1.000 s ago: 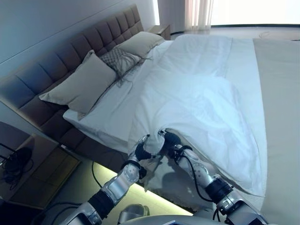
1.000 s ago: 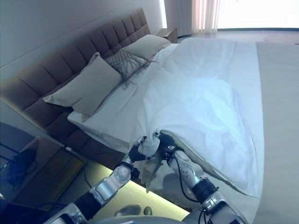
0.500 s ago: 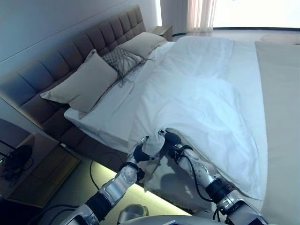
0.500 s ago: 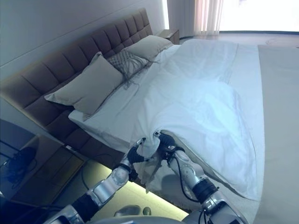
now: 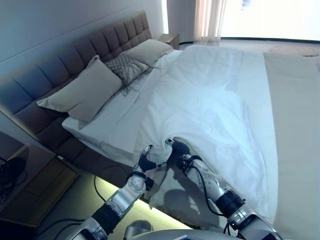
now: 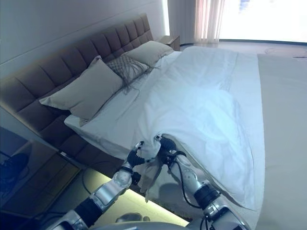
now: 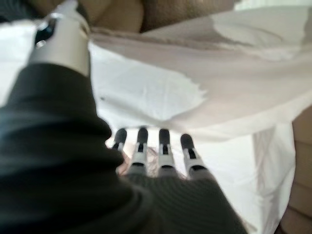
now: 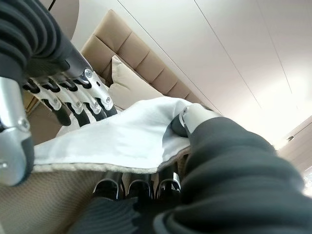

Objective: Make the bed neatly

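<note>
The bed (image 5: 100,131) carries a white duvet (image 5: 210,110) bunched below the pillows (image 5: 82,92). Only one hand, the right hand (image 5: 178,149), pinches its corner at the bed's near edge. Best pull evenly toward the pillows.

1. The duvet (image 5: 210,110) is plain white.
2. The headboard (image 5: 60,75), upper left, is brown with square tufting.
3. Two pillows (image 5: 82,92) are beige; the cushion (image 5: 125,67) between them is grey with a criss-cross pattern.

My view: three pillows (image 5: 82,92), one duvet (image 5: 210,110), one headboard (image 5: 60,70), two nightstands (image 5: 30,185), one curtain (image 5: 207,20).
</note>
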Tool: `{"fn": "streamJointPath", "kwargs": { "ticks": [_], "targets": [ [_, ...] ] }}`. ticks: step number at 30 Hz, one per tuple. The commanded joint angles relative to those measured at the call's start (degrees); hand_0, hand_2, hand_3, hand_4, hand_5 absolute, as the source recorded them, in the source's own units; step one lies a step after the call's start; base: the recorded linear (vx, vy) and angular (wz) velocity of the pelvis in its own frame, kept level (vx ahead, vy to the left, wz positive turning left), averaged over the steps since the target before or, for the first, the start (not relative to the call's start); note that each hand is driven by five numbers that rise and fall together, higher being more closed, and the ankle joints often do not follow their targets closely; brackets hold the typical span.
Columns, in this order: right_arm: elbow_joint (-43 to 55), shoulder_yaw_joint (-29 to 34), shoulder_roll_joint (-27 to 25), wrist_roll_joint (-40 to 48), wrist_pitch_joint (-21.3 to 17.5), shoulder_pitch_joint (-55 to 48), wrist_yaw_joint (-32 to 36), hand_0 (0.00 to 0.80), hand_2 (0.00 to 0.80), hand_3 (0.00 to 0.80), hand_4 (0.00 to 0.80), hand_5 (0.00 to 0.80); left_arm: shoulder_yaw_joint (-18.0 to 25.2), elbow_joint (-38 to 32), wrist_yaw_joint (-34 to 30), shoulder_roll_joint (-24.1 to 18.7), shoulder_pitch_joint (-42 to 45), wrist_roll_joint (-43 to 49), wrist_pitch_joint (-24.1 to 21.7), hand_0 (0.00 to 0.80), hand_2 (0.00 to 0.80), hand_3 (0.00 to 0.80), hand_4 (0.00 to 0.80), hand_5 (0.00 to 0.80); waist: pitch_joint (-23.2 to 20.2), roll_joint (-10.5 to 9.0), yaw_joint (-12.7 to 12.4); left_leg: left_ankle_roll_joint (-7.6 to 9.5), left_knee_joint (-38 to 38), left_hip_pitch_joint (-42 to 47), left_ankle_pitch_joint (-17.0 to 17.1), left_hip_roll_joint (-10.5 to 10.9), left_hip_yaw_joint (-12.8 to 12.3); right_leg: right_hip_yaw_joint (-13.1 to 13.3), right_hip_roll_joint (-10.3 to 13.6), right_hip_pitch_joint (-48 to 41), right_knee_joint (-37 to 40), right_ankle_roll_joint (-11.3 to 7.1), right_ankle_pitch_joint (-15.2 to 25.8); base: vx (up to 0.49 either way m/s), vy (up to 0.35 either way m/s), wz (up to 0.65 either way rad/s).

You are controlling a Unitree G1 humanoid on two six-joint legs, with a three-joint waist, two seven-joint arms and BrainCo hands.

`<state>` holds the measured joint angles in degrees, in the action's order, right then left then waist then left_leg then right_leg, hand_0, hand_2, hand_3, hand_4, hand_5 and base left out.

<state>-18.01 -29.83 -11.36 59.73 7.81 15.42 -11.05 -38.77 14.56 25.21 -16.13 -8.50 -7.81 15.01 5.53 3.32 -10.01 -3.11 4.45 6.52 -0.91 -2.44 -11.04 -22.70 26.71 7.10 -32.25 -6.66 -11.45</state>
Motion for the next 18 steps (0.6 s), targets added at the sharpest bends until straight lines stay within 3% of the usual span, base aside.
{"fn": "streamJointPath", "kwargs": {
  "ticks": [1, 12, 18],
  "targets": [
    [8.48, 2.52, 9.16, 1.52, -1.17, 5.05, 3.18, 0.8, 0.8, 0.8, 0.8, 0.8, 1.18, -3.54, 3.72, -0.38, -5.12, -1.37, -1.48, 0.0, 0.0, 0.0, 0.0, 0.0, -0.62, -3.45, -0.15, 0.5, -0.36, 0.61, 2.51, -3.35, 2.38, -3.02, 0.91, -14.42, 28.45, -7.68, 21.56, 0.0, 0.0, 0.0],
    [8.9, 1.31, 9.82, 1.94, 2.7, 4.03, 2.6, 0.8, 0.8, 0.8, 0.8, 0.8, 1.69, -0.95, 6.28, 2.27, -7.89, -3.21, -0.53, 0.0, 0.0, 0.0, 0.0, 0.0, -2.29, -2.15, 1.8, 0.51, -0.53, 1.84, 2.12, -2.52, 1.93, -2.16, 1.93, -14.74, 27.87, -7.67, 21.08, 0.042, 0.05, -0.05],
    [9.07, 0.2, 10.17, 2.44, 3.52, 3.45, 2.73, 0.8, 0.8, 0.8, 0.8, 0.8, 1.05, 0.45, 7.07, 3.19, -9.4, 0.35, -0.67, 0.0, 0.0, 0.0, 0.0, 0.0, -3.03, -1.89, 2.42, 0.56, -0.8, 2.1, 1.99, -2.25, 1.81, -1.89, 2.01, -14.86, 28.05, -7.76, 20.99, 0.041, 0.02, -0.01]
  ]
}}
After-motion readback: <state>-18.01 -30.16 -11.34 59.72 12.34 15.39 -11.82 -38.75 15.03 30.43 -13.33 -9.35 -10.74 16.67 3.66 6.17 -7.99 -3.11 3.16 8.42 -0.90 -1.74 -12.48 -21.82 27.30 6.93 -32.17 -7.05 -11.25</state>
